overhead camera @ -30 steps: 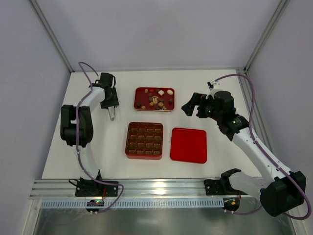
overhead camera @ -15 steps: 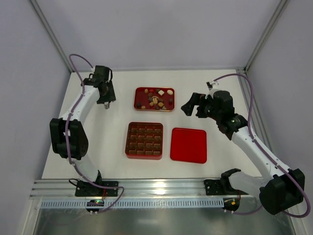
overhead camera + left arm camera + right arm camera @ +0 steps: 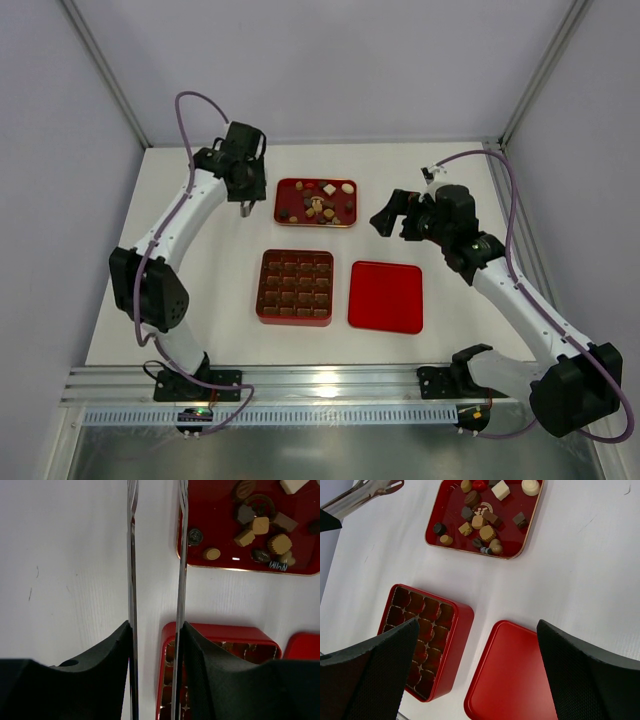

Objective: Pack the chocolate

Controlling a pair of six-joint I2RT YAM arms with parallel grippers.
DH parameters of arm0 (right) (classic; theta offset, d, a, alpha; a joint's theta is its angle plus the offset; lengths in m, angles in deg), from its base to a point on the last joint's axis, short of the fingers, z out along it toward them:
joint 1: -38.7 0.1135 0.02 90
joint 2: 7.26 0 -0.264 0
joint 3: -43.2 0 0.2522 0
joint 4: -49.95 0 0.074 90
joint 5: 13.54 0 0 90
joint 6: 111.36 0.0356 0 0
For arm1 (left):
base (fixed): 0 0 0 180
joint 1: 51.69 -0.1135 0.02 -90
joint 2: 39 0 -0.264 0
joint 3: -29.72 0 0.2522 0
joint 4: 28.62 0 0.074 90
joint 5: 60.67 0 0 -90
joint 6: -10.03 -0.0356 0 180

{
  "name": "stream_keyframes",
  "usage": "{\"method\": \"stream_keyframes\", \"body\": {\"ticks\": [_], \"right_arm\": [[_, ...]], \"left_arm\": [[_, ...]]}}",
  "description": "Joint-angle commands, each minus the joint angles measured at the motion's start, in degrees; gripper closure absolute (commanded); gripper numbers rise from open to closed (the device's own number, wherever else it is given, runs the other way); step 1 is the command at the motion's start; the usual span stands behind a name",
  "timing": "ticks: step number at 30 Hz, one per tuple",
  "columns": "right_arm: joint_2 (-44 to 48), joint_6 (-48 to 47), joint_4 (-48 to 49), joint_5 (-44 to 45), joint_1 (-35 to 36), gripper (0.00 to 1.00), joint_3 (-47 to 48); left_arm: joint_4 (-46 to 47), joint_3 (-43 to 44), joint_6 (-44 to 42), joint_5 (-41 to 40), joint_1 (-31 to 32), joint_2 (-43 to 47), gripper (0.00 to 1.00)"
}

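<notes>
The chocolate [image 3: 318, 204] lies loose in a shallow red tray [image 3: 451, 510] at the far side of the table [image 3: 225, 300]. The left gripper [image 3: 156, 630] clamps metal tongs [image 3: 132, 555]. Their arms are slightly apart with nothing between, and their tips are by the tray's left edge. The right gripper [image 3: 477, 630] hangs right of the tray, wide open and empty. Nearer, the compartment box [image 3: 296, 286] and red lid [image 3: 386, 296] lie side by side.

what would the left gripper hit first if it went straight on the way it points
Likely bare table just left of the red tray; one blade of its tongs might clip the rim. Depth is unclear.
</notes>
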Motion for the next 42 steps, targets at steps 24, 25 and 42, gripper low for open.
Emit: {"method": "stream_keyframes", "body": {"ticks": [24,25,42], "right_arm": [[1.8,0.5,1.7,1.3,0.1,0.0,-1.3],[1.8,0.4,1.8,1.4,0.1,0.0,-1.2],[1.2,0.4,1.8,1.7,0.1,0.0,-1.3]], "left_arm": [[-5.0,8.9,1.2,5.7,12.8,-9.0,0.55],[-5.7,9.2,1.0,5.7,12.9,-9.7,0.55],[-5.2,9.5,0.2,5.6,13.8,-14.1,0.57]]}}
